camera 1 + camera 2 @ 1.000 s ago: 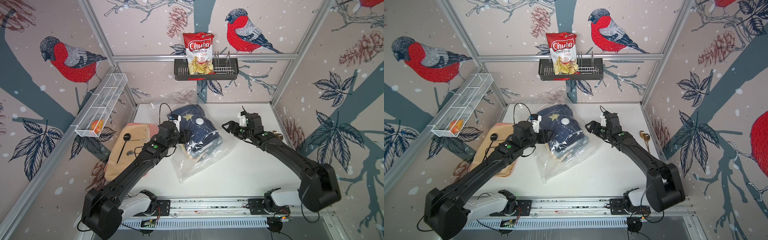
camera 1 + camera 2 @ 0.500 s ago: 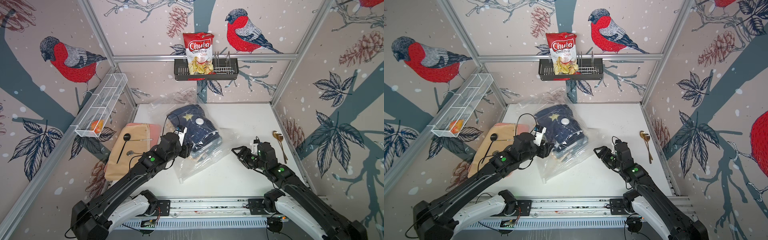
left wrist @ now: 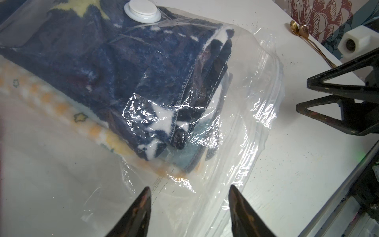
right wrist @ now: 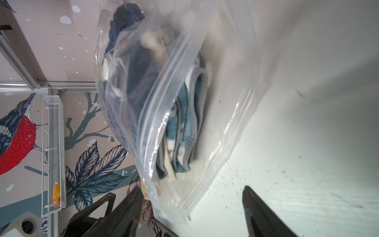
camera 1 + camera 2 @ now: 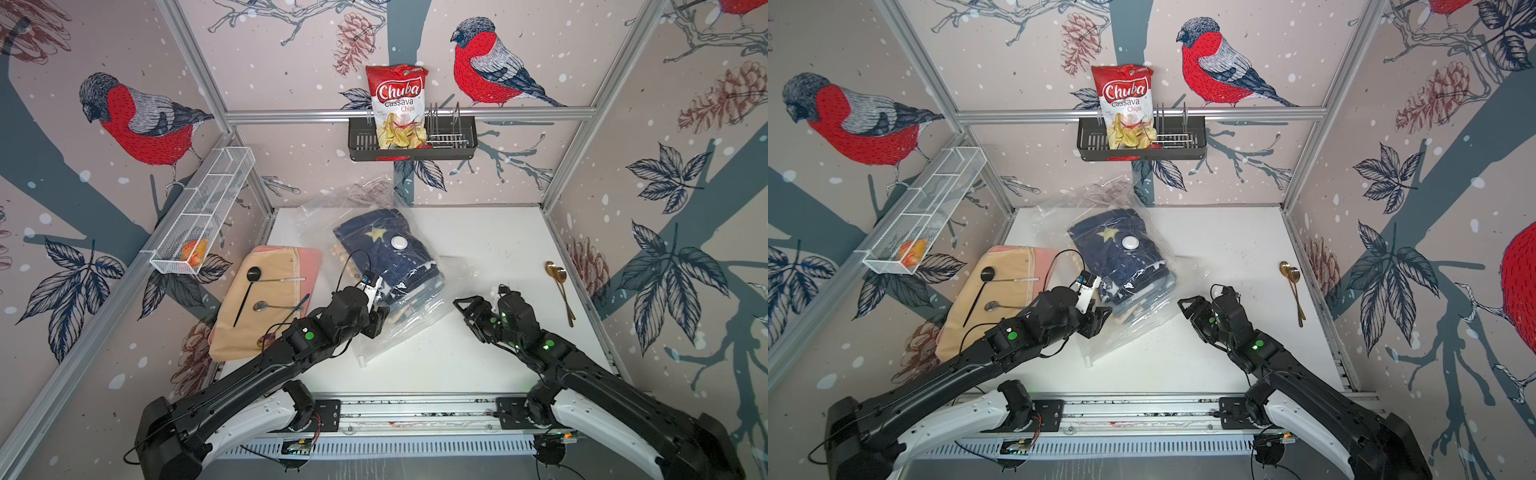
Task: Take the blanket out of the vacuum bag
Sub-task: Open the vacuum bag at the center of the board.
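The work surface is a white table [image 5: 478,232] enclosed by wall panels printed with red-breasted birds, branches and pine cones.

The vacuum bag [image 5: 419,320] lies near the middle of the table, toward its left half, with its clear plastic crinkled and its far end standing up against the back wall. The round white valve cap [image 5: 398,242] faces up on the bag. The blanket [image 5: 386,257], folded, dark blue with a yellow star, sits fully inside the bag. The zip-seal edge [image 4: 155,127] points toward the near side of the table.

The left gripper [image 3: 189,209] hovers at the near left edge of the bag. Its jaws stand apart with loose plastic lying below the gap. It has hold of nothing.

The right gripper [image 4: 191,207] is just beside the near right corner of the bag, jaws spread wide, gripping nothing.

Left of the bag lies a tan and pink cloth [image 5: 274,303] bearing a black spoon [image 5: 248,291] and a metal spoon [image 5: 274,306]. Two gold spoons [image 5: 561,291] lie near the right wall. A white wire basket [image 5: 203,212] hangs on the left wall. A black rack [image 5: 411,143] on the back wall holds a red chip bag [image 5: 397,104].
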Controlling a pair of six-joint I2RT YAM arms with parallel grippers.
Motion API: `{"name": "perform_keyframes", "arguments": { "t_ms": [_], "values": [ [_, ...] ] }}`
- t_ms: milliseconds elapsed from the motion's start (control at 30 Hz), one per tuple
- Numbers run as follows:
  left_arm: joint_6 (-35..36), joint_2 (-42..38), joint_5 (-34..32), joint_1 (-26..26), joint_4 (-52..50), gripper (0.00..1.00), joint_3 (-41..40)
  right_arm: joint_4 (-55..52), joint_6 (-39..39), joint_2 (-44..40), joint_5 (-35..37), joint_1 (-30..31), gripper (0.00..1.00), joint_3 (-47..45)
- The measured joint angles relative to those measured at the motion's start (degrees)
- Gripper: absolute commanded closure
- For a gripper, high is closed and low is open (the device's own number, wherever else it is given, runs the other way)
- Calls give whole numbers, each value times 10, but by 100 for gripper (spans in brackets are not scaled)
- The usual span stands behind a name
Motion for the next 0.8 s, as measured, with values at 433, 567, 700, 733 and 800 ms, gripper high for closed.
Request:
{"name": "perform_keyframes", "arguments": {
  "t_ms": [433,567,700,733,800],
  "values": [
    [-51,9,-39,-20,-58,44,65,127,0,106,-10,24,41,31],
    [-64,31,-35,-38,-56,46,65,156,-5,140,-40,3,48,32],
    [-67,69,-50,-89,-63,44,70,185,-15,162,-77,-6,53,31],
    [-70,78,-63,-105,-65,43,73,193,-15,166,-86,-6,54,31],
    [-77,100,-95,-135,-72,41,82,206,-17,170,-99,-7,54,31]
  ]
}}
